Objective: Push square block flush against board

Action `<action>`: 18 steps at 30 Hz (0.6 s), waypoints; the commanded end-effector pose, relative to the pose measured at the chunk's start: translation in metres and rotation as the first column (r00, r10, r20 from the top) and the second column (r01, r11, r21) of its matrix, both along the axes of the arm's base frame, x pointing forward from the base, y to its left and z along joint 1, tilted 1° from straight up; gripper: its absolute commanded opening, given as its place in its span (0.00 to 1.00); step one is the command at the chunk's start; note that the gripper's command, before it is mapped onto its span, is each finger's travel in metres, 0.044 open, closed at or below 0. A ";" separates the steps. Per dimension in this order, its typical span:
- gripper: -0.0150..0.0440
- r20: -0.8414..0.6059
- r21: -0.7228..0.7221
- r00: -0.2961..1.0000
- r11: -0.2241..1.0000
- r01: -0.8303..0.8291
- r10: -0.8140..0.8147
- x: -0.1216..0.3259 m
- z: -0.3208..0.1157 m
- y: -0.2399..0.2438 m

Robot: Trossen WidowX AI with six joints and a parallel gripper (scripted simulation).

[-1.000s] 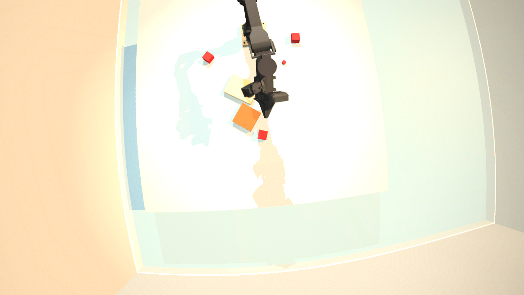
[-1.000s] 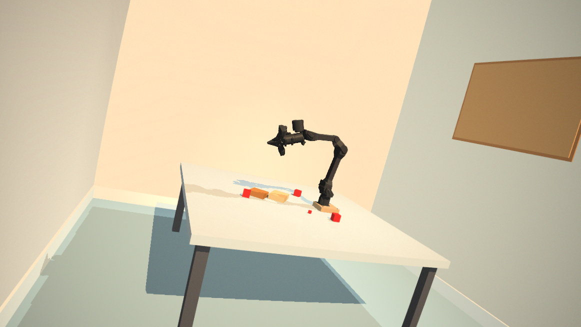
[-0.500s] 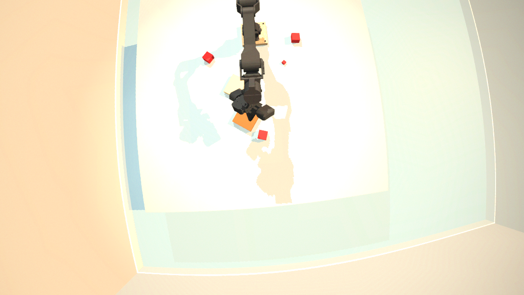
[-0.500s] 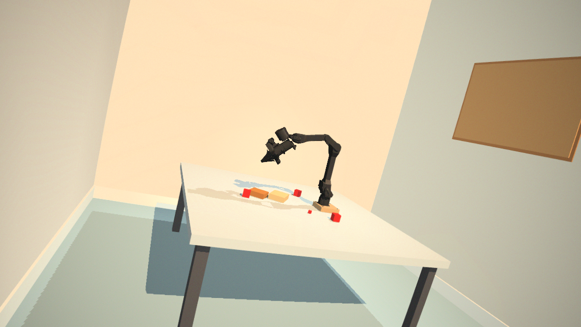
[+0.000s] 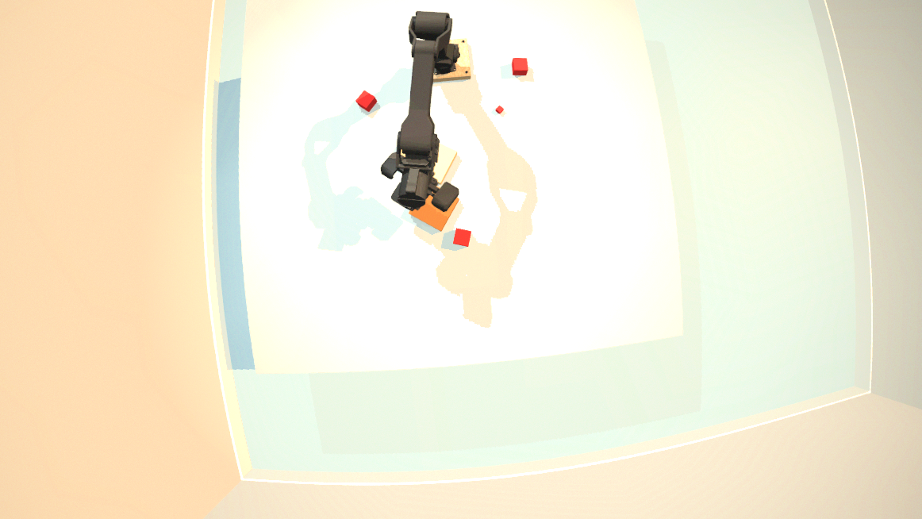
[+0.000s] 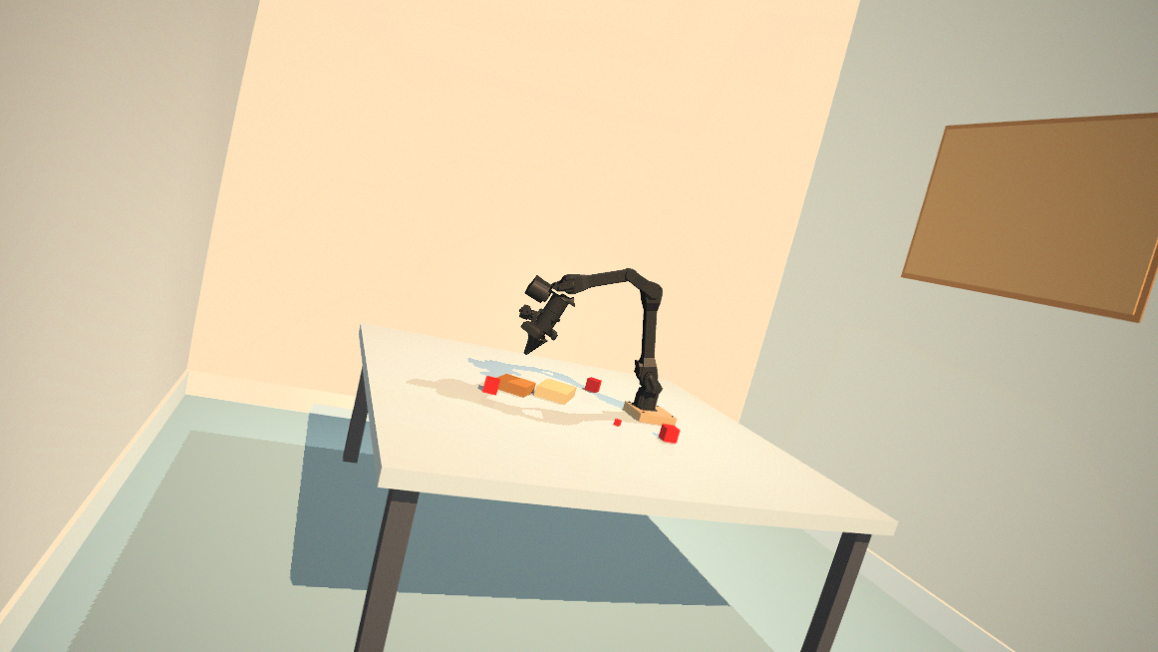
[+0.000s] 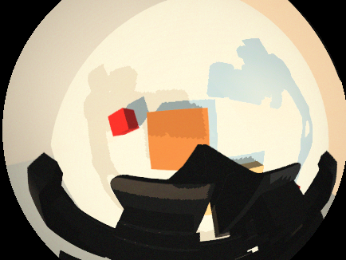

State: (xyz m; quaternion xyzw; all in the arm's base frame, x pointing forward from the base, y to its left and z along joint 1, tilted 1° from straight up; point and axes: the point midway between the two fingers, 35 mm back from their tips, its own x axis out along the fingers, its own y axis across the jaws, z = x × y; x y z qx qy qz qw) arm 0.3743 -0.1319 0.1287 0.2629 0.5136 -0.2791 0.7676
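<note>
The orange square block [image 5: 439, 216] [image 6: 515, 385] [image 7: 175, 131] lies flat on the table. The pale yellow board [image 5: 446, 163] [image 6: 555, 392] [image 7: 257, 169] lies flat beside it, on the side toward the arm's base. The arm covers part of both in the top view. Table shows between parts of them in the wrist view, but the gripper hides their nearest corners, so I cannot tell if these touch. My gripper [image 6: 527, 352] [image 7: 202, 146] is shut and empty, tilted downward above the block and board, clear of both.
A red cube [image 5: 462, 236] [image 6: 490, 385] [image 7: 119, 121] sits close to the block's outer corner. Another red cube [image 5: 366, 101] [image 6: 593, 384] and a third [image 5: 519, 66] [image 6: 668, 433] lie either side of the arm's base, with a tiny red cube [image 5: 499, 109] [image 6: 617, 422] nearby.
</note>
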 end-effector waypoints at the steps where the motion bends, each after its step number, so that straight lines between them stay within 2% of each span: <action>1: 0.25 -0.095 0.030 0.995 0.999 -0.038 0.040 -0.013 -0.016 -0.008; 8: 0.25 -0.270 0.124 0.954 0.987 -0.098 0.128 -0.044 -0.046 -0.021; 12: 0.25 -0.284 0.135 0.949 0.986 -0.102 0.137 -0.047 -0.051 -0.022; 16: 0.25 -0.285 0.135 0.949 0.986 -0.102 0.137 -0.045 -0.100 -0.023; 18: 0.25 -0.285 0.135 0.949 0.986 -0.102 0.137 -0.045 -0.103 -0.023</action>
